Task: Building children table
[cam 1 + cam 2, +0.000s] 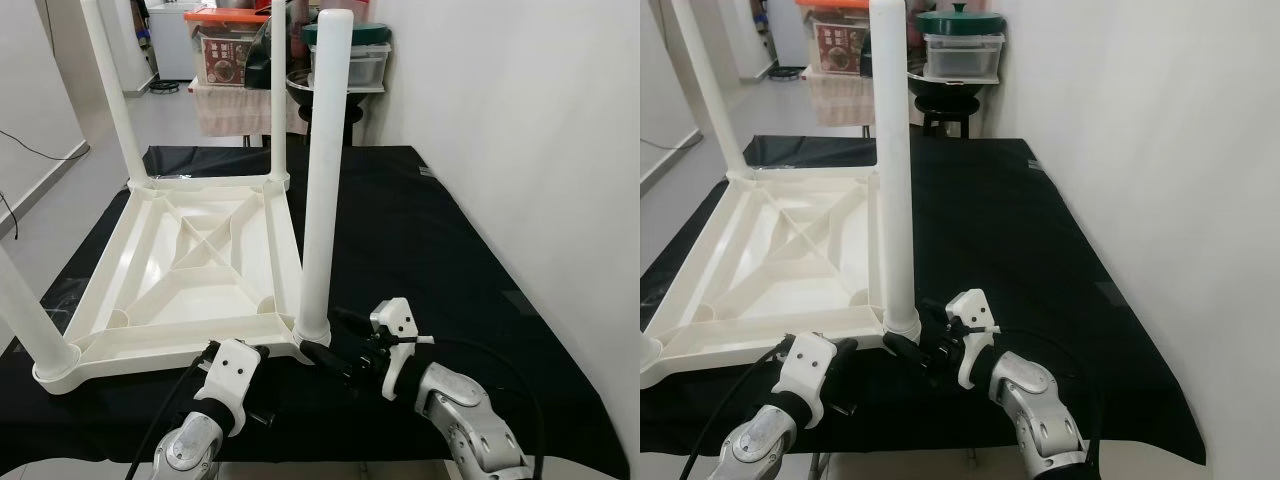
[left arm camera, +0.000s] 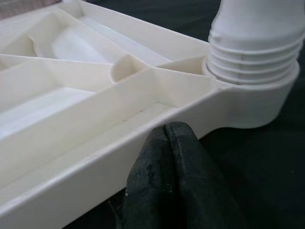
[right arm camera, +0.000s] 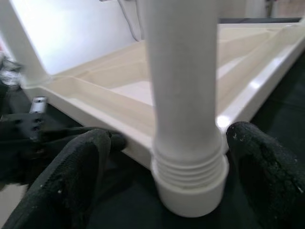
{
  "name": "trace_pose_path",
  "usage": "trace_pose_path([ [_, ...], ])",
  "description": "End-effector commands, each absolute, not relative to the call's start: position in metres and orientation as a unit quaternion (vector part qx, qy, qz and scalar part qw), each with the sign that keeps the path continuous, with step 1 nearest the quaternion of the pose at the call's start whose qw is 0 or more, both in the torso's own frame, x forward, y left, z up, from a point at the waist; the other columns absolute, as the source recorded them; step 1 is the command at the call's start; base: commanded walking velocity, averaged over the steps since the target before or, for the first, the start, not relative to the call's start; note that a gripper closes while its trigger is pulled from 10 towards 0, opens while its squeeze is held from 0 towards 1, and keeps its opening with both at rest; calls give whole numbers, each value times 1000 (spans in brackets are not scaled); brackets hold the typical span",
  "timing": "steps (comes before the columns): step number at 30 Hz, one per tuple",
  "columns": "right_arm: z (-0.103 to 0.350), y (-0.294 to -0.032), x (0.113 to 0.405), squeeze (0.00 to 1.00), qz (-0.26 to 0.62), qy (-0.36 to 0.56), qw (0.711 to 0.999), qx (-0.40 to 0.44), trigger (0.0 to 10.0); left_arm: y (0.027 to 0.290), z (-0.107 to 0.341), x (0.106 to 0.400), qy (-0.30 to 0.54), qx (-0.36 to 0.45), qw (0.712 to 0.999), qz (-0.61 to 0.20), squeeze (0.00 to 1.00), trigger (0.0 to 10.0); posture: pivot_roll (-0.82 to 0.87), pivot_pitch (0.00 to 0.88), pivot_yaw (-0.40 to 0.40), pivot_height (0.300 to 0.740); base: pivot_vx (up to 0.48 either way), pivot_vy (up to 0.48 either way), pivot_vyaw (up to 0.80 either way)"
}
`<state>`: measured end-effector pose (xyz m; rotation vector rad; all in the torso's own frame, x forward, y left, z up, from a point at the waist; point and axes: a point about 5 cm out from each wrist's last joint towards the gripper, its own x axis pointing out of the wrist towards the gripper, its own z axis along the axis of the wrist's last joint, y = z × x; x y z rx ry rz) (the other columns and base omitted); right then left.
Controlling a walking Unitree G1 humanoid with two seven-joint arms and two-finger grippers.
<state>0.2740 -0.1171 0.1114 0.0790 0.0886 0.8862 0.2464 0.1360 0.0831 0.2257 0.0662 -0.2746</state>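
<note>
White plastic tabletop (image 1: 180, 270) upside down on black worktop (image 1: 450, 240) | near leg (image 1: 322, 180) upright in corner socket, axis vertical, at 12 o'clock between spread right gripper (image 3: 167, 157) jaws | left gripper (image 2: 171, 138) jaws pressed closed, empty, beside rim

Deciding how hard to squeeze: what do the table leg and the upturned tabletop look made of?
Table leg: looks like cream moulded plastic, smooth and slightly glossy, with moulded threads at its base. Upturned tabletop: apparently the same plastic; thin cast ribs and soft highlights. The right gripper straddles the leg, open; the left gripper is shut.
</note>
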Motion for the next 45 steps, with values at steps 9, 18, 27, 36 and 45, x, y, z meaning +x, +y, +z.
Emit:
trace_pose_path([
  [9, 89, -147, 265, 0, 259, 83, 962, 18, 10000, 169, 99, 235, 0, 135, 990, -49, 0, 10000, 9, 0, -62, 740, 0, 0, 0],
  [18, 84, -158, 271, 0, 247, 92, 964, 28, 10000, 158, 94, 231, 8, 121, 992, -34, 0, 10000, 13, 0, -80, 740, 0, 155, 0],
  [27, 83, -159, 269, 0, 236, 98, 966, 36, 10000, 151, 92, 232, 9, 123, 991, -54, 0, 10000, 1, 0, -69, 740, 0, 456, 0],
  [36, 79, -159, 271, 0, 241, 103, 964, 38, 10000, 146, 89, 235, 9, 128, 989, -74, 0, 10000, 4, 0, -73, 740, 0, 0, 0],
  [45, 77, -158, 274, 0, 241, 103, 964, 39, 10000, 140, 86, 242, 8, 135, 985, -106, 0, 10000, -2, 0, -69, 740, 0, 0, 0],
])
